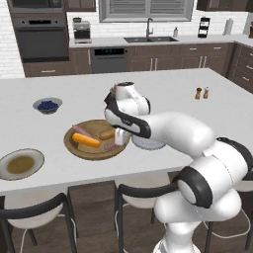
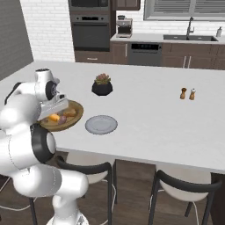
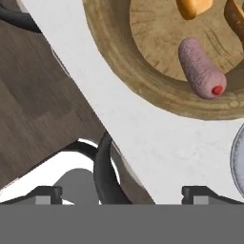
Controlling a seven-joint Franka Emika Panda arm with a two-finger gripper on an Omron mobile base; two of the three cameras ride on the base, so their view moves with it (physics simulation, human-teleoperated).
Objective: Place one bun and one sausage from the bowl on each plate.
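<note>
Counter [image 1: 163, 94]: arm bent over bowl [image 1: 74, 146].

A home kitchen: a built-in oven [image 1: 41, 37] set in dark wood cabinets [image 1: 163, 57], a sink with faucet [image 1: 149, 34] under the window, and a white island counter [image 1: 163, 99] (stools tucked beneath).

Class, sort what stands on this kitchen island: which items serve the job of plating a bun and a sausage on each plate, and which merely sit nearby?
Job:
wooden bowl
orange bun
pink sausage
grey plate
tan plate
open gripper

Lying about:
berry bowl
potted plant
salt and pepper shakers
</note>
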